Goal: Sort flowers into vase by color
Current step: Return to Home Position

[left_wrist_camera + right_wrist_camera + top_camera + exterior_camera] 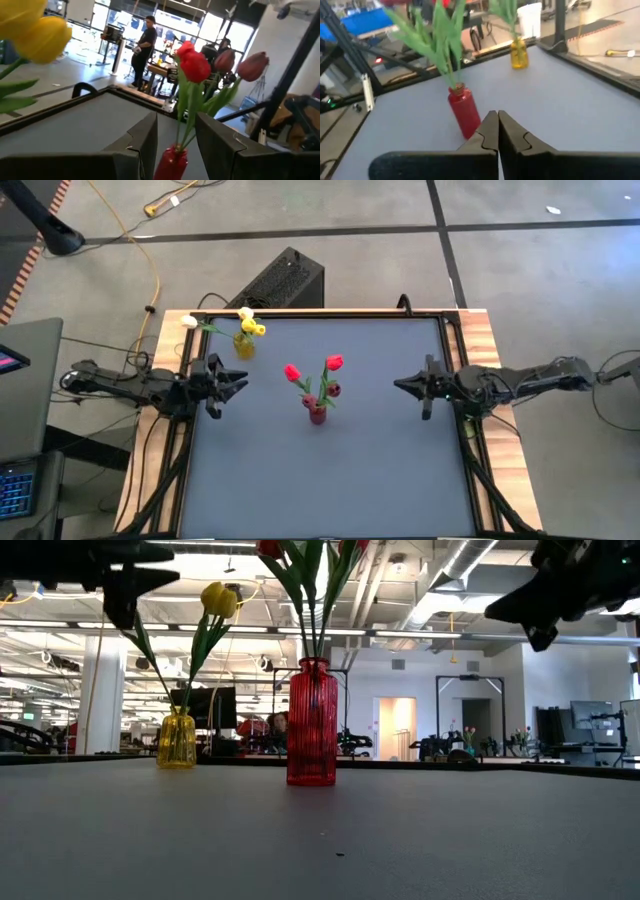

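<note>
A red ribbed vase stands mid-table with red and maroon tulips stuck in its neck by their stems. A yellow vase near the far left corner holds yellow tulips and a cream-white one. My left gripper hovers open, left of the red vase, holding nothing. My right gripper hovers shut and empty, right of the red vase.
A black frame edges the grey table top. A black box and cables lie on the floor beyond the far edge. A laptop sits at the left. People stand in the room behind. The near half of the table is bare.
</note>
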